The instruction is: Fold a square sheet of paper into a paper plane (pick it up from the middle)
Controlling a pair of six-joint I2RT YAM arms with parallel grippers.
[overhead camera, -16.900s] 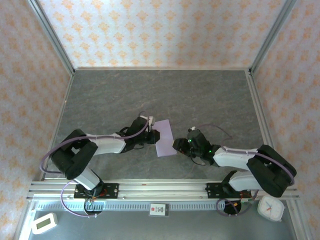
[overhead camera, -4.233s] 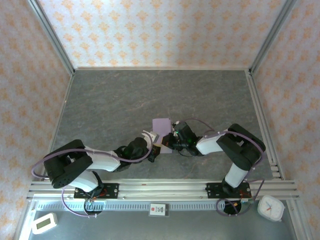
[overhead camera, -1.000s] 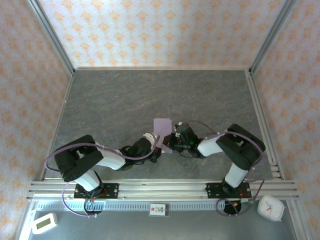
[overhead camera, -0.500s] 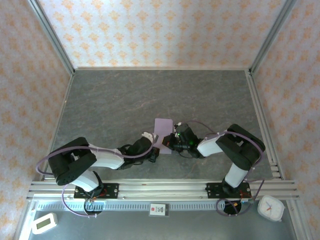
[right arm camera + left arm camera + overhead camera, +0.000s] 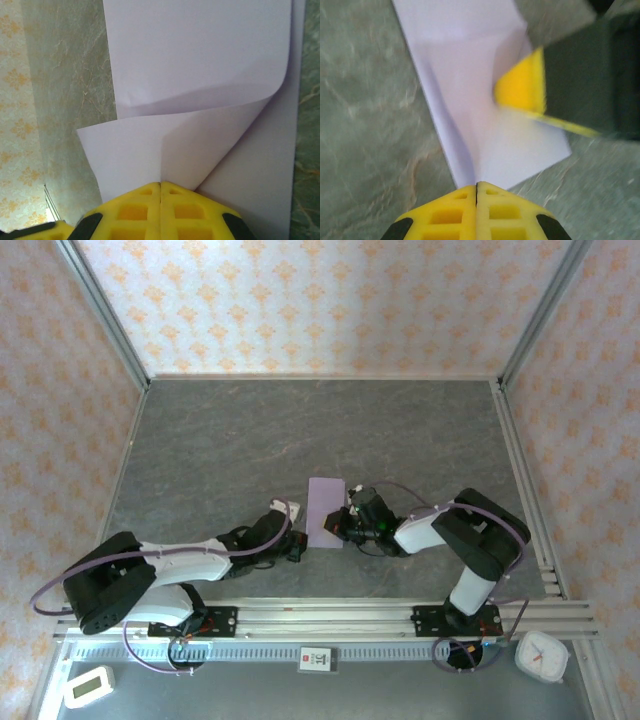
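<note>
Now the left arm [image 5: 180, 558] lies lower across the grey table [image 5: 300, 430] than half a second ago, uncovering more of the square sheet of paper [image 5: 325, 502], which rests mid-table towards the near side, partly folded over itself. The left gripper [image 5: 476, 189] is pressed shut, its tips at the sheet's near edge. The right gripper [image 5: 160, 186] is likewise closed tight, its tips against the folded-over part.

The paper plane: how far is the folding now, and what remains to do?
Done: the square sheet of paper lies as a narrow rectangle, so it looks folded in half. In hand: the right gripper, shut, seems to pinch an upper layer curling off the sheet; the left gripper, shut, sits at the sheet's near edge. Left: no pointed nose or wings yet, so most folds remain.
</note>
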